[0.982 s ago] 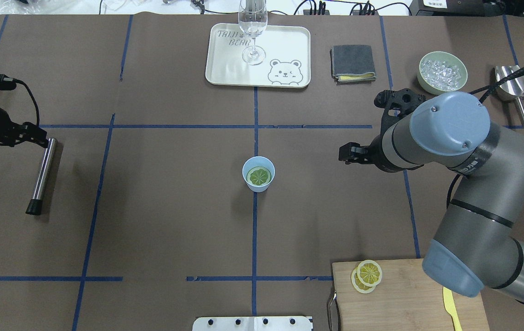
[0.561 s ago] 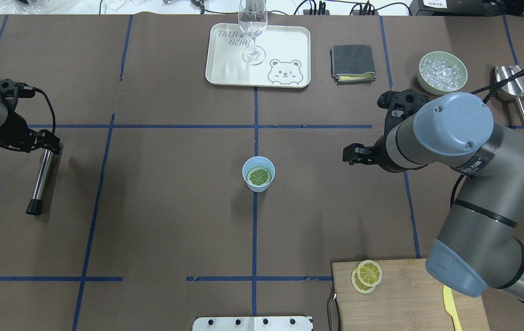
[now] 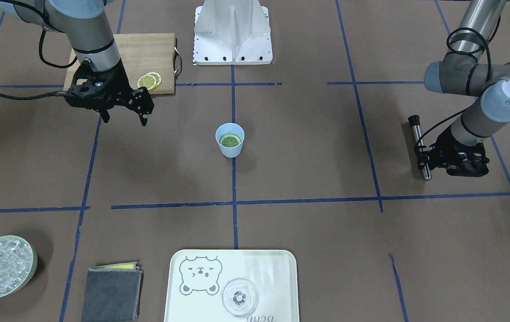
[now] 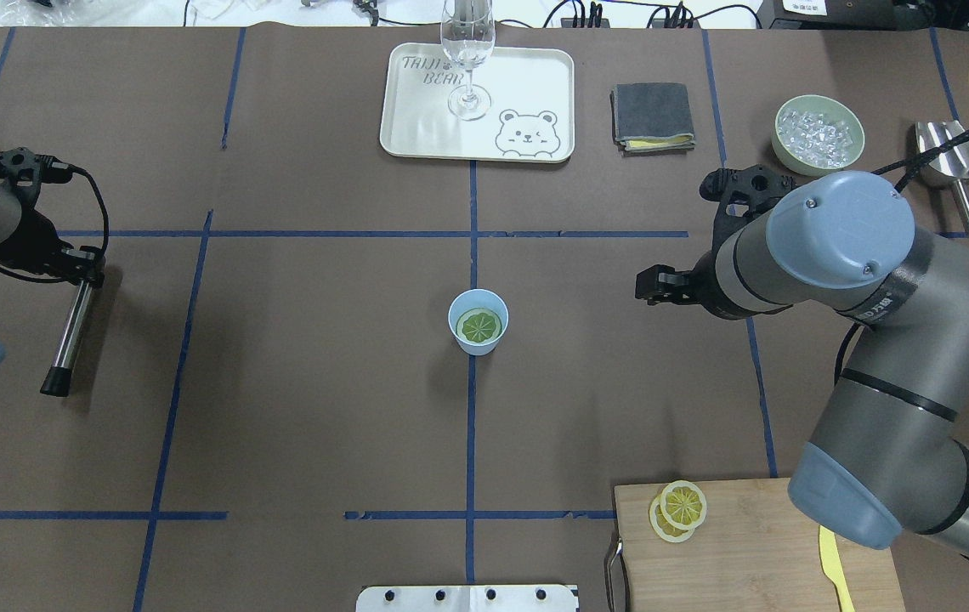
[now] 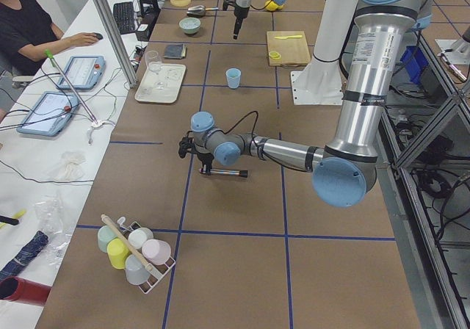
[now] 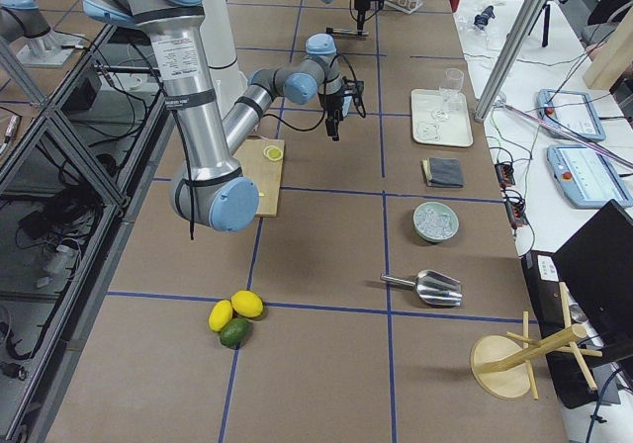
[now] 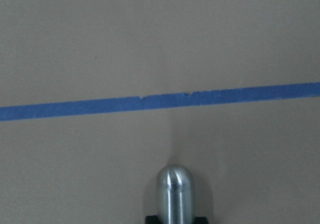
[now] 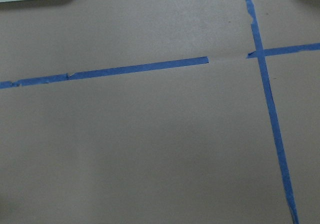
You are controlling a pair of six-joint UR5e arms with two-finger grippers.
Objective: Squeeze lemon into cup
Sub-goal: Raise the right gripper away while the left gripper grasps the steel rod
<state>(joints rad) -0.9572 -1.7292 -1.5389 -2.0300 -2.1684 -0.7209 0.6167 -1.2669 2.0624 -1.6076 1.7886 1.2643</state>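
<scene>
Front view: I see the lemon (image 3: pixel 230 141) lying flat inside the cup (image 3: pixel 229 153), mid-table. Right gripper (image 3: pixel 124 117) is spread wide and empty, well apart from the cup. Overhead: left gripper (image 4: pixel 83 272) is clamped on the metal rod (image 4: pixel 68 336) at its top end. Left wrist: rod tip sits near the blue tape (image 7: pixel 160 101).
</scene>
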